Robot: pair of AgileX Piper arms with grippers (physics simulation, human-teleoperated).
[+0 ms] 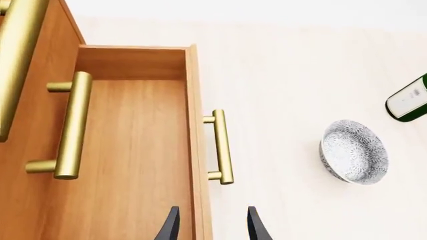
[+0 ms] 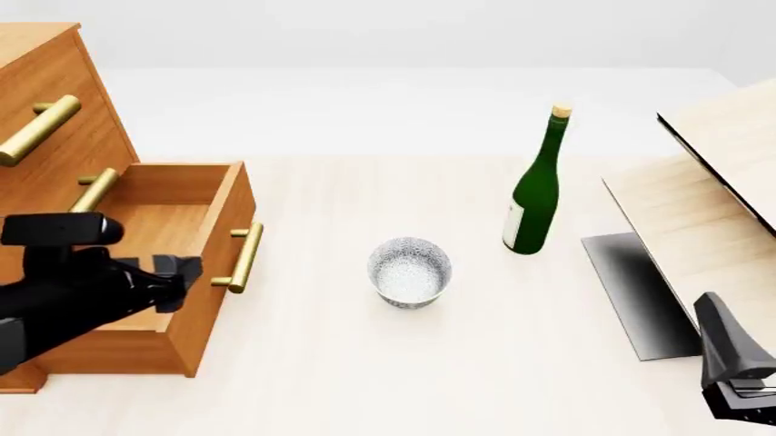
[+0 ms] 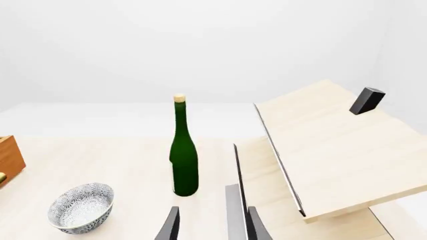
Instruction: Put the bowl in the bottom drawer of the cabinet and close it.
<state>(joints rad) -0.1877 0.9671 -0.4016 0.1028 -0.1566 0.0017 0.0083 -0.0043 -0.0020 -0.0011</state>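
The small speckled grey-white bowl (image 2: pixel 410 272) sits upright on the pale tabletop (image 2: pixel 363 363), between the tall orange-brown wooden cabinet (image 2: pixel 54 100) at left and the green wine bottle (image 2: pixel 535 191). The cabinet's bottom drawer (image 2: pixel 182 245) stands pulled open. The left gripper (image 1: pixel 210 225) hovers over that drawer's front edge, fingers parted and empty. The right gripper (image 3: pixel 212 226), near right, is likewise parted and empty.

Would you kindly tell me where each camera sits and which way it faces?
Front: fixed above the arms' side, facing forward and down at the table; both arms show.
Left wrist: behind the left fingers, looking down into the open bottom drawer.
Right wrist: behind the right fingers, facing the bottle.
All three share the bowl.
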